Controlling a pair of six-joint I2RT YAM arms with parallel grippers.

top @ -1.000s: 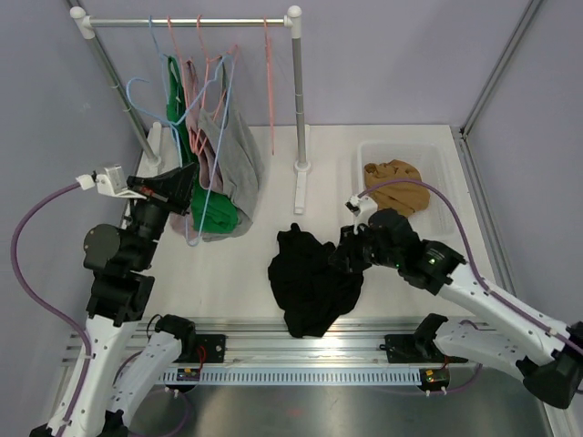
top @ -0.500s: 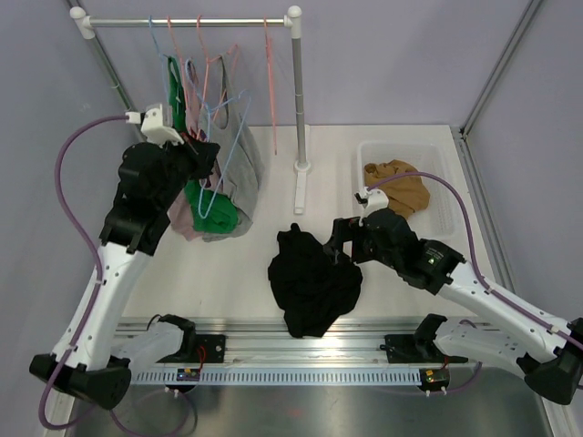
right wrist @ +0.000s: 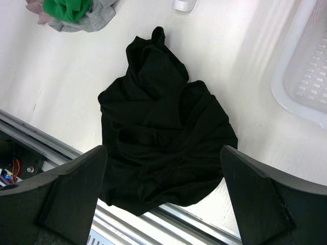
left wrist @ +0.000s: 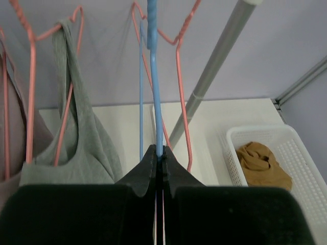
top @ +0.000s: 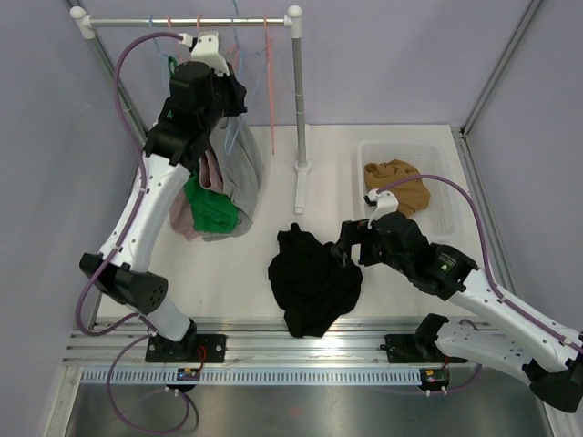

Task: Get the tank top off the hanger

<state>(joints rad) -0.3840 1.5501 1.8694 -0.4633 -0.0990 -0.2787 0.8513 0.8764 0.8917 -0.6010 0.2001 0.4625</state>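
Note:
The black tank top (top: 312,282) lies crumpled on the table near the front rail, apart from any hanger; the right wrist view shows the same tank top (right wrist: 163,127). My right gripper (top: 344,250) hovers at its right edge, and in its own view the right gripper (right wrist: 162,153) stands wide open with nothing held. My left gripper (top: 230,96) is raised to the rack rail (top: 187,20). Seen from the left wrist, the left gripper (left wrist: 159,153) is shut on a bare blue hanger (left wrist: 153,76).
Grey tank top (left wrist: 82,138) hangs on a pink hanger beside the blue one. Grey, pink and green garments (top: 208,208) hang bunched under the rail. The rack post (top: 298,100) stands mid-table. A white bin (top: 446,182) at right holds a brown garment (top: 398,179).
The left arm swung up from low on the left to the rail, carrying the blue hanger. The right gripper stayed hovering at the edge of the black tank top.

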